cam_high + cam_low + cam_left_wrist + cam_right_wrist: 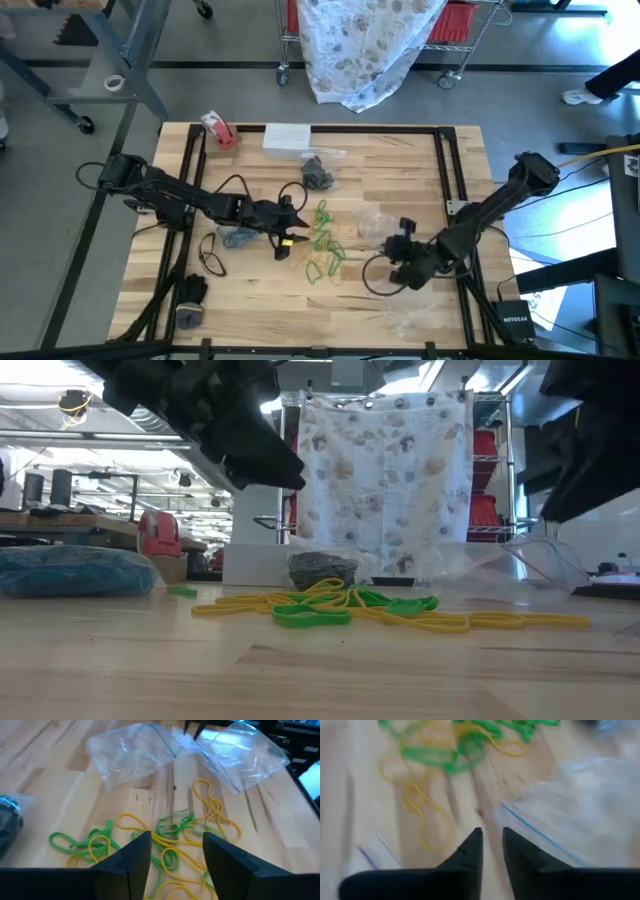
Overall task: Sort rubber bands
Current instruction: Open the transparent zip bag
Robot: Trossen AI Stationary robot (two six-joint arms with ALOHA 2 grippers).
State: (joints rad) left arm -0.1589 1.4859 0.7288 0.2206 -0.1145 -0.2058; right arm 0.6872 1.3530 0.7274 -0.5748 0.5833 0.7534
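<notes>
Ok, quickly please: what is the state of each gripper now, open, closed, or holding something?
Left gripper: open, holding nothing, over the green and yellow rubber bands.
Right gripper: fingers close together with a small gap, nothing visibly between them; cannot tell.

Two robot arms (190, 200), one tape roll (217, 129), one white box (287, 138), many rubber bands (322, 245)

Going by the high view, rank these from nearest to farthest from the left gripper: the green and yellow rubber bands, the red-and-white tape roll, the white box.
From the left gripper:
1. Green and yellow rubber bands: just beside it, toward the table's middle.
2. White box: far edge, near the middle.
3. Red-and-white tape roll: far edge, left corner side.
</notes>
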